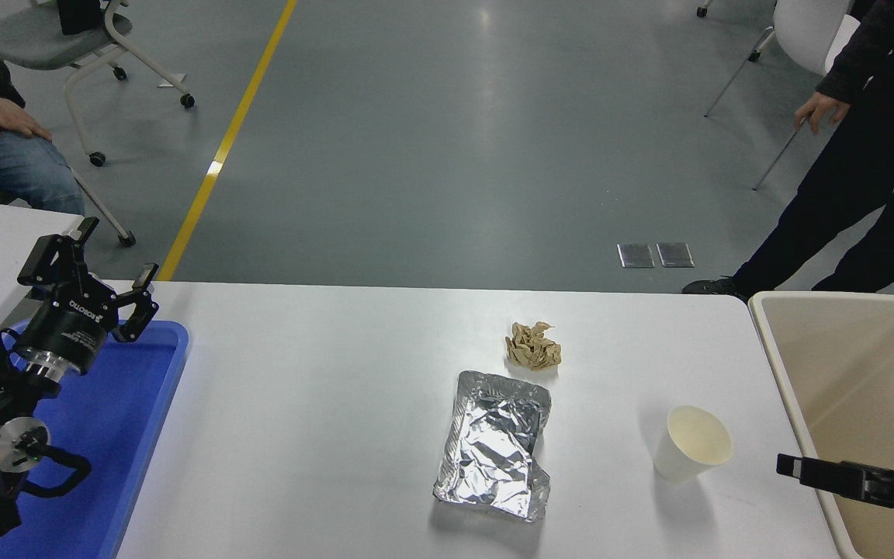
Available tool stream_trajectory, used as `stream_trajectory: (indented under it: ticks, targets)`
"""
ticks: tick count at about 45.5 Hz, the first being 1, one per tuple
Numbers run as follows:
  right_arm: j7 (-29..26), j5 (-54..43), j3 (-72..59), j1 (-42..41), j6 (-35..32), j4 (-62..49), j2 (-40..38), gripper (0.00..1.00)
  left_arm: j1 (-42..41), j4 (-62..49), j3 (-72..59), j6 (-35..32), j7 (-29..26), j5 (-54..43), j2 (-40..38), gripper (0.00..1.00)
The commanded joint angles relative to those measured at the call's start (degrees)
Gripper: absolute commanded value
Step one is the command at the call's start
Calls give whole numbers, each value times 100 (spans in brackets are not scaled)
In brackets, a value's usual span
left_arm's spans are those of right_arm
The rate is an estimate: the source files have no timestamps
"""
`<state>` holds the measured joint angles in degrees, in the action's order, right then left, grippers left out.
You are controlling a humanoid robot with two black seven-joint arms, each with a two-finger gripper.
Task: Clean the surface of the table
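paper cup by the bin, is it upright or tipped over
Upright. The white paper cup stands on its base on the table surface, round mouth facing up, its pale inside showing. I see nothing inside it.

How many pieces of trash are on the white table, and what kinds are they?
Crumpled brown paper: 1
Foil tray: 1
Paper cup: 1
Total: 3 pieces on the table surface
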<state>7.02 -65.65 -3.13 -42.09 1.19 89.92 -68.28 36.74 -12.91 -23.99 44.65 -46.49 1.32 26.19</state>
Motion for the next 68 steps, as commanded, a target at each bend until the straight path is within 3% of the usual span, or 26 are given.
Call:
stream_trajectory:
  ticks: [1, 51, 59, 68]
  targets:
    - [-605, 527, -21, -211, -119, -35, 456, 100, 0, -1, 0, 0, 0, 0, 0, 100]
    - [-816, 641, -30, -238, -189, -1380, 1722, 99, 0, -1, 0, 0, 0, 0, 0, 100]
    - [-816, 624, -30, -238, -251, -1407, 1739, 92, 0, -1, 0, 0, 0, 0, 0, 100]
    - [-816, 571, -39, -238, -373, -1407, 1731, 75, 0, -1, 0, 0, 0, 0, 0, 100]
